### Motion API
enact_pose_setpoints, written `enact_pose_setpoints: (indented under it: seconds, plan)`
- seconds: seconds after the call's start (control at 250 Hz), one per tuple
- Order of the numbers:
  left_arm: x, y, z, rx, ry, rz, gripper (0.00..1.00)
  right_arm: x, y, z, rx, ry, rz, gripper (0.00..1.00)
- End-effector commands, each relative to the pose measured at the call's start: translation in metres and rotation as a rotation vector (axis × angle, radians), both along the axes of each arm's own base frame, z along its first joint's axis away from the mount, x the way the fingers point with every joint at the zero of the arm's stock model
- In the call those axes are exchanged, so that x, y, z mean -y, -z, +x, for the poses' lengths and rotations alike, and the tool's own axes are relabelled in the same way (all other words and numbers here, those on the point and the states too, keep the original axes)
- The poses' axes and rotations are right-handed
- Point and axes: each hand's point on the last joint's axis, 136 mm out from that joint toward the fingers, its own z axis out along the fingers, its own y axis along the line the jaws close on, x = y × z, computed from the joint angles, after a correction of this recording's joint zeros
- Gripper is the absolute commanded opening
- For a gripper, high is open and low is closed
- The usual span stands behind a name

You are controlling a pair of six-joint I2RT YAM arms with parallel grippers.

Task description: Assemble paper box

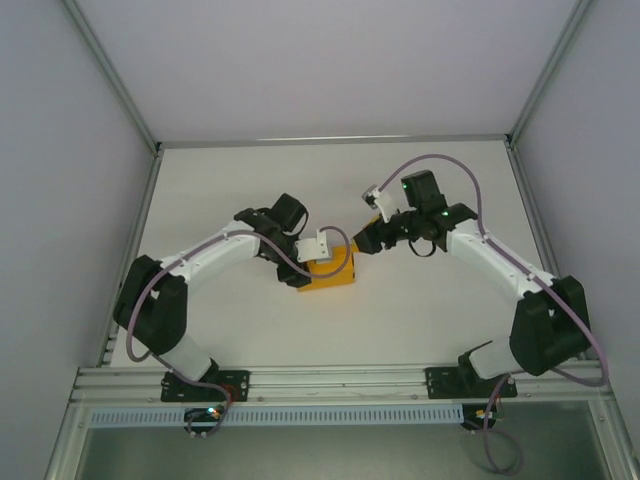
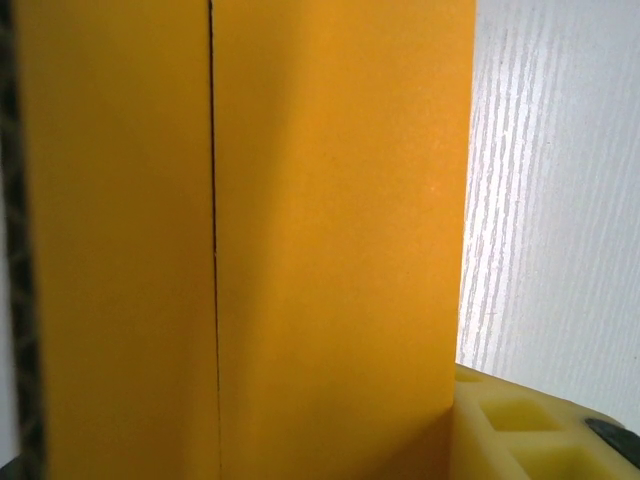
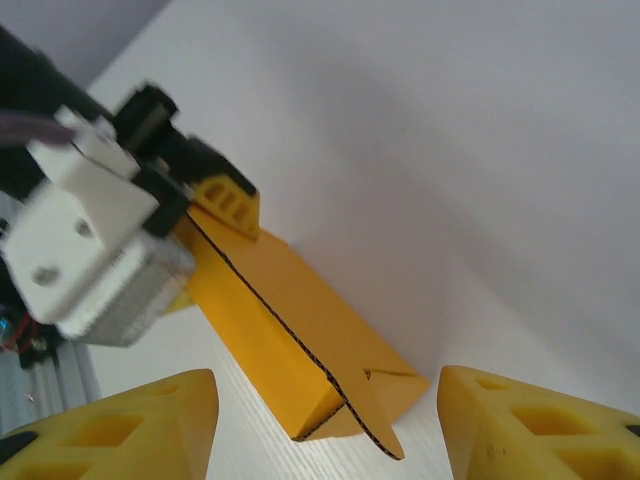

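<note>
The orange paper box (image 1: pixel 335 268) lies mid-table as a partly folded, low rectangular shape. My left gripper (image 1: pixel 312 252) sits at its left end, part open against an upright wall of the box. In the left wrist view that orange card (image 2: pixel 300 240) stands close up beside one yellow finger (image 2: pixel 520 430). My right gripper (image 1: pixel 368 236) hovers just off the box's upper right corner, open. In the right wrist view its yellow fingers (image 3: pixel 130 425) stand wide apart. The box (image 3: pixel 270 320) lies ahead of them with a loose flap sticking out at its near end. The left gripper's finger (image 3: pixel 228 200) presses on the far end.
The white table (image 1: pixel 430 310) has free room on all sides of the box. Grey enclosure walls rise at the left, right and back. An aluminium rail (image 1: pixel 340 380) carrying both arm bases runs along the near edge.
</note>
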Motion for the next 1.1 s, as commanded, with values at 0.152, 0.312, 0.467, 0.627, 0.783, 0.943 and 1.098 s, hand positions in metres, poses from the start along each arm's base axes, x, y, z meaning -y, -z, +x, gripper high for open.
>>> enact_pose_setpoints:
  seconds: [0.152,0.312,0.467,0.627,0.783,0.943,1.098]
  plan:
    - [0.004,-0.004,-0.004,-0.037,0.008,0.002,0.46,-0.003,0.035,-0.011,-0.032,-0.091,-0.175,0.47]
    - [0.005,-0.003,0.0,-0.034,-0.01,0.006,0.46,-0.001,0.044,-0.011,-0.071,-0.071,-0.208,0.24]
    - [0.009,-0.002,0.012,0.013,-0.06,0.02,0.46,-0.004,0.046,-0.006,-0.114,0.037,-0.234,0.01]
    - [0.017,0.0,0.021,0.065,-0.113,0.038,0.45,-0.013,0.041,0.002,-0.305,0.413,-0.124,0.0]
    - [0.024,0.003,0.027,0.068,-0.153,0.023,0.45,-0.015,0.05,-0.006,-0.372,0.592,-0.027,0.0]
    - [0.026,0.007,0.026,0.052,-0.147,0.026,0.45,-0.008,0.065,-0.008,-0.3,0.597,-0.022,0.0]
    - [0.025,0.004,0.026,0.056,-0.145,0.024,0.46,-0.012,0.087,-0.022,-0.206,0.455,-0.074,0.0]
